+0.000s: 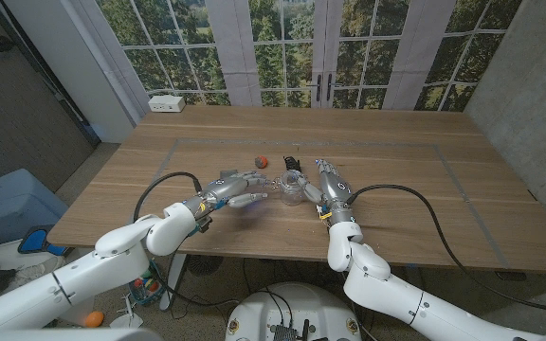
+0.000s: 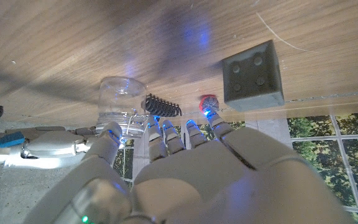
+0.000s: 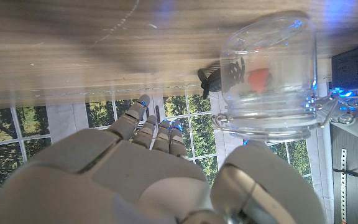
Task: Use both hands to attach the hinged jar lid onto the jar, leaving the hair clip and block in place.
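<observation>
1. Clear glass jar with wire hinge [image 1: 293,187] standing mid-surface, between both hands.
2. Left hand [image 1: 236,187] – fingers apart, empty; right hand [image 1: 332,186] likewise, just beside jar.
3. Steady jar first – then seat lid squarely, avoiding black hair clip [image 1: 292,163].

Clear glossy glass jar [image 3: 269,74], matt wooden table [image 1: 396,189]

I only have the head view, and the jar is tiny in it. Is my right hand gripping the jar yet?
Observer: No. In the right wrist view, the right hand has its fingers stretched straight past the jar, with none wrapped around it.
Operator: And the left?
Observer: The left hand holds nothing. Its fingers are straight, pointing toward the jar, the hair clip and the red object.
Operator: Is the wire clasp visible?
Observer: Yes, a wire clasp sticks out at the jar's neck.
</observation>
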Tool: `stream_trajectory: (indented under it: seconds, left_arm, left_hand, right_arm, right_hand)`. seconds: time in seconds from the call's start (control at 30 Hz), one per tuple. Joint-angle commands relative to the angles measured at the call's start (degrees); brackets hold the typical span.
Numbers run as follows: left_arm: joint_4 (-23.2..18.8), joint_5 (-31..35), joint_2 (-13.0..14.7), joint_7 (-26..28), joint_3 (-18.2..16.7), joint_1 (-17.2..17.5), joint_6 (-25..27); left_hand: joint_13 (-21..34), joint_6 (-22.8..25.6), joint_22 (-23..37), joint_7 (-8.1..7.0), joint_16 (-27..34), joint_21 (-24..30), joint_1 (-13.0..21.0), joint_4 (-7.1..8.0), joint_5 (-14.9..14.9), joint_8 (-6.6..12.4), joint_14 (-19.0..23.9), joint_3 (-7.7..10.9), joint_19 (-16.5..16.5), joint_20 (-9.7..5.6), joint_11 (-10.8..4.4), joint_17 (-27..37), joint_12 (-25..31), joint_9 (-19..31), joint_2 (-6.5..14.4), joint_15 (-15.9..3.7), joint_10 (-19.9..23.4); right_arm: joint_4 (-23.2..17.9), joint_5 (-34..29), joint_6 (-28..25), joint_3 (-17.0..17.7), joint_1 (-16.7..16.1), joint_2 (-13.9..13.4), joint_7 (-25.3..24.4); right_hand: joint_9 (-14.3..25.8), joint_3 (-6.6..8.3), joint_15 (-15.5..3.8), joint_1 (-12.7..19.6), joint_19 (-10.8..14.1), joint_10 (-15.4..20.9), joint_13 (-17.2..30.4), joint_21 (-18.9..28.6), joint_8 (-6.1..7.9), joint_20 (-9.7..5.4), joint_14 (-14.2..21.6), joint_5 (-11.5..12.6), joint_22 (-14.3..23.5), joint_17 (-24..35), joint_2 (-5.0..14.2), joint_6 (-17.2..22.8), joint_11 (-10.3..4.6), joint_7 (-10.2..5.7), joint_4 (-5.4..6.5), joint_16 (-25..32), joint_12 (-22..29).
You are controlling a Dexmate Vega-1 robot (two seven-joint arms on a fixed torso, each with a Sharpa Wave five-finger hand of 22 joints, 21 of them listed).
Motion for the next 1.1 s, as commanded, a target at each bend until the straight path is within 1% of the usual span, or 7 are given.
stream_trajectory:
  seconds: [0.03,0.13,0.27,0.37,0.5,0.87,1.1]
  left_arm:
    - [-2.73,1.51,1.48,-7.51,2.95,-3.23,5.29]
    - [-3.55,1.85,1.56,-8.91,3.46,-3.59,7.21]
    - [-2.64,1.23,2.34,-9.59,4.12,-4.82,3.86]
    - [-2.9,1.18,2.26,-10.47,4.42,-5.14,4.52]
    - [-3.14,1.56,2.0,-11.98,5.11,-5.94,5.59]
    - [-3.01,4.55,0.55,-16.07,7.96,-8.91,8.59]
    - [-1.52,4.78,-0.51,-16.35,9.03,-10.45,7.31]
  left_hand:
    - [0.21,1.33,0.3,1.07,0.68,0.09,-1.03,2.32,0.39,0.67,-0.52,1.18,-0.82,0.21,0.07,0.12,0.34,0.29,5.78,-1.72,0.81]
    - [0.21,2.21,0.33,1.65,0.92,0.18,-1.99,3.93,0.29,0.84,-0.06,1.47,-1.18,0.21,0.68,0.12,0.6,0.28,4.96,-1.64,1.78]
    - [0.19,3.6,0.34,2.41,1.29,0.44,-2.92,5.41,0.27,1.06,1.51,1.9,-1.11,0.4,1.06,-0.07,0.97,0.27,4.42,-1.1,3.37]
    - [0.19,7.16,0.29,3.71,1.3,0.86,-3.8,7.17,0.33,1.63,3.35,2.79,-0.67,0.39,1.06,-0.45,1.68,0.26,3.82,-1.59,7.36]
    - [0.18,9.33,0.25,4.9,1.18,1.06,-4.2,8.01,0.34,1.88,4.08,3.16,-0.4,0.22,0.99,-0.56,1.91,0.25,3.44,-1.69,9.66]
    - [0.21,7.52,0.22,4.19,0.12,0.3,-5.33,10.32,0.26,0.47,1.18,2.93,-2.99,-0.16,1.48,-0.35,0.4,0.26,2.74,-2.57,8.1]
    - [0.22,5.6,0.2,3.87,0.0,0.14,-5.52,11.27,0.31,-0.12,-0.3,2.81,-3.99,-0.15,1.55,-0.28,-0.37,0.26,2.77,-2.6,6.01]
  right_arm:
    - [-0.15,0.6,0.87,0.58,-0.53,-0.63,-1.11]
    - [-0.26,0.74,1.19,0.74,-0.62,-0.78,-1.17]
    - [-0.31,1.01,1.48,0.93,-0.76,-0.86,-1.15]
    - [-0.36,1.04,1.36,0.99,-0.88,-0.9,-1.21]
    - [-0.54,0.89,1.16,0.94,-1.03,-1.04,-1.27]
    - [-0.71,0.94,0.54,0.56,-1.07,-1.01,-0.65]
    - [-0.7,0.96,0.72,-0.09,-0.59,-1.22,0.42]
  right_hand:
    - [0.17,11.38,-0.13,3.2,-0.07,-0.3,0.19,-0.29,0.11,0.09,-0.39,0.15,0.33,0.13,-0.64,-0.02,-0.01,0.21,-11.47,0.32,0.11]
    - [0.17,11.33,-0.14,3.19,-0.07,-0.33,0.19,-0.3,0.1,0.08,-0.38,0.15,0.33,0.13,-0.63,-0.05,-0.01,0.24,-11.43,0.34,0.1]
    - [0.17,11.26,-0.18,3.17,-0.09,-0.3,0.19,-0.32,0.1,0.09,-0.41,0.16,0.33,0.14,-0.6,-0.07,-0.01,0.24,-11.37,0.34,0.12]
    - [0.17,11.21,-0.18,3.17,-0.09,-0.29,0.19,-0.34,0.11,0.09,-0.4,0.16,0.33,0.14,-0.57,-0.05,0.0,0.24,-11.33,0.35,0.13]
    - [0.17,11.16,-0.17,3.17,-0.06,-0.29,0.19,-0.34,0.11,0.09,-0.4,0.17,0.33,0.14,-0.56,-0.04,0.01,0.25,-11.3,0.36,0.13]
    - [0.16,11.03,-0.17,3.49,-0.19,-0.35,0.19,-0.45,0.13,0.26,-0.56,0.27,0.33,0.11,-0.61,-0.05,0.02,0.17,-11.4,0.31,0.12]
    - [0.16,10.89,-0.06,3.84,-0.53,-0.43,0.19,-0.61,0.11,0.87,-0.74,0.38,0.33,0.07,-0.83,-0.19,0.05,0.11,-11.54,0.25,0.1]
